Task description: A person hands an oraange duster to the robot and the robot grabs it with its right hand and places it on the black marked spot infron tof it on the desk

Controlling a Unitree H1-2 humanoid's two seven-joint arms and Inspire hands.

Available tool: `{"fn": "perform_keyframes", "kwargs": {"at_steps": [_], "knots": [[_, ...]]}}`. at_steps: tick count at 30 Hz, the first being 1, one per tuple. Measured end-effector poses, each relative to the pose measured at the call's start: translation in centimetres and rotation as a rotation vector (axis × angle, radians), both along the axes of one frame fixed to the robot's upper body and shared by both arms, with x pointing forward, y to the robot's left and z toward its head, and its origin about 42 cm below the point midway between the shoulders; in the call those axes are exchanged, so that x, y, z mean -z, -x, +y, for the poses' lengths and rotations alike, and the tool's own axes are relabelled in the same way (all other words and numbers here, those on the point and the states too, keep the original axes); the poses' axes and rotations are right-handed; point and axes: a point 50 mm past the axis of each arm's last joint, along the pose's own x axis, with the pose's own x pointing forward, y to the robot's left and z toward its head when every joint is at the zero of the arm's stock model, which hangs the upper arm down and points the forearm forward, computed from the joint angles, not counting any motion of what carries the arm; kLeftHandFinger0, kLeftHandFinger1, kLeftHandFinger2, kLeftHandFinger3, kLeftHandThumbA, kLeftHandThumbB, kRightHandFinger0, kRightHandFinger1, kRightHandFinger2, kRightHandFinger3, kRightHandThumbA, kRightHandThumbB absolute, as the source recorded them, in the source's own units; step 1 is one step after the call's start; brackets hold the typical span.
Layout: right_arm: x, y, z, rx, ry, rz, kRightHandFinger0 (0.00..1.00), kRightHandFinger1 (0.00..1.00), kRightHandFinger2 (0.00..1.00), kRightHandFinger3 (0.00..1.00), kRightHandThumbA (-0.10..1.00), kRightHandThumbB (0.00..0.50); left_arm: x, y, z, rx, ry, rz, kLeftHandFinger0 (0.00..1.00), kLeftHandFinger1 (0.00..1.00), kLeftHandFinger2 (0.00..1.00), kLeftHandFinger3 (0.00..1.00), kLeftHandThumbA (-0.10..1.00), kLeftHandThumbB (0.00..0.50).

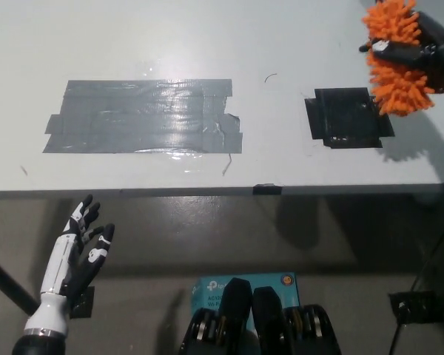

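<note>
Right hand (418, 53) clamped on duster (394, 63), held above desk (281, 37); black spot (348, 118) lies just down-left. Left hand (81, 248) idle, fingers spread.

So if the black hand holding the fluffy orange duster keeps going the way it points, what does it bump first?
The right hand points toward picture left, gripping the orange duster. That way looks free: only bare desk. The black marked spot lies nearer the robot, off that line, though depth is unclear.
</note>
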Motion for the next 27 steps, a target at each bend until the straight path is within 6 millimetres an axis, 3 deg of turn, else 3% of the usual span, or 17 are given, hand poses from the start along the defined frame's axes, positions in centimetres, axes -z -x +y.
{"fn": "perform_keyframes", "kwargs": {"at_steps": [3,5,8,13,15,16,17,18,20,21,27], "knots": [[1.4,-1.2,1.2,0.028,0.077,0.058,0.12,0.60,0.90,1.00,-0.10,0.184,-0.1,-0.1,0.0,0.001,0.000,-0.004,0.92,1.00,1.00,1.00,0.68,0.071],[2.3,-1.6,2.1,0.042,0.133,0.082,0.15,0.62,0.92,0.97,-0.10,0.138,-0.1,-0.1,0.0,0.001,0.000,-0.004,0.92,1.00,0.99,1.00,0.66,0.077],[4.5,-2.3,3.2,0.076,0.211,0.120,0.19,0.66,0.98,0.99,-0.10,0.127,-0.1,-0.1,0.0,0.001,0.000,-0.003,0.92,1.00,1.00,1.00,0.66,0.075],[9.0,-2.6,4.1,0.145,0.307,0.192,0.16,0.66,0.98,0.96,-0.10,0.133,-0.1,-0.1,0.0,0.001,-0.001,-0.003,0.93,0.99,0.99,1.00,0.63,0.064],[9.2,-2.8,4.0,0.162,0.324,0.174,0.36,0.85,1.00,1.00,-0.10,0.200,-0.1,-0.1,0.0,0.001,-0.001,-0.003,0.94,0.99,0.99,1.00,0.61,0.066],[9.0,-3.0,4.0,0.167,0.335,0.162,0.60,0.95,1.00,1.00,-0.06,0.213,-0.2,-0.2,0.0,0.001,-0.001,-0.003,0.94,0.99,0.99,1.00,0.60,0.067],[9.0,-3.0,4.0,0.167,0.335,0.162,0.60,0.87,1.00,1.00,-0.05,0.216,-0.2,-0.2,0.0,0.001,-0.001,-0.003,0.94,0.99,0.99,1.00,0.60,0.067],[8.8,-3.2,3.9,0.182,0.349,0.149,0.98,1.00,1.00,1.00,0.16,0.266,-0.2,-0.2,0.0,0.001,-0.001,-0.004,0.94,0.99,0.98,1.00,0.60,0.064],[8.5,-3.4,3.7,0.187,0.360,0.141,1.00,1.00,1.00,1.00,0.26,0.289,-0.2,-0.2,-0.1,0.001,-0.002,-0.005,0.95,1.00,0.98,1.00,0.59,0.069],[8.5,-3.5,3.7,0.188,0.363,0.141,1.00,1.00,1.00,1.00,0.37,0.309,-0.3,-0.3,-0.1,0.001,-0.003,-0.006,0.95,1.00,0.96,1.00,0.59,0.073],[7.4,-3.9,3.8,0.163,0.425,0.115,1.00,1.00,1.00,1.00,0.53,0.331,-0.4,-0.4,-0.1,0.002,-0.008,-0.010,0.93,1.00,0.96,1.00,0.58,0.073]]}}
